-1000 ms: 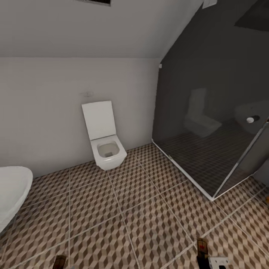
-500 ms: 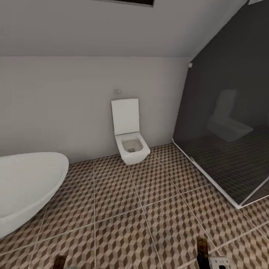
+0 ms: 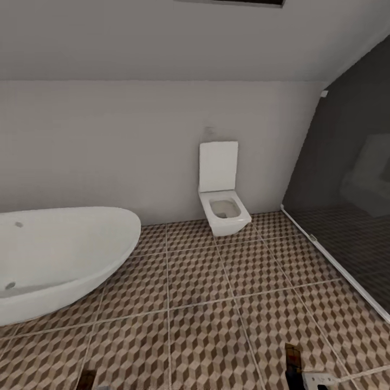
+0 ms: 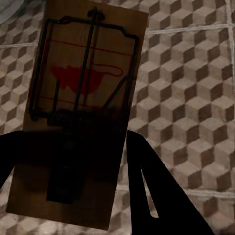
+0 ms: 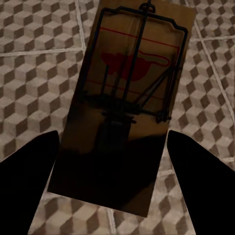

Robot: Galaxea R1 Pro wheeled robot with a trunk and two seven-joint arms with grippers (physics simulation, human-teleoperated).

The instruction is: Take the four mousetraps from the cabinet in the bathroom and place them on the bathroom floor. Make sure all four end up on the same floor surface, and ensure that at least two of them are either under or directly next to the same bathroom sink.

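The left gripper (image 4: pixel 73 196) is clamped on a mousetrap (image 4: pixel 81 98). The right gripper (image 5: pixel 112 181) is clamped on another mousetrap (image 5: pixel 132 103). Both hang over the bathroom floor (image 3: pixel 216 303). A white bathtub (image 3: pixel 59 254) sits left, a toilet (image 3: pixel 223 203) by the wall, dark glass (image 3: pixel 352 216) right.

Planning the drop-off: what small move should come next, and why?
Probably keep turning left past the white bathtub to look for a sink: each claw holds a mousetrap above the tiled floor, and two traps must end up beside one sink.
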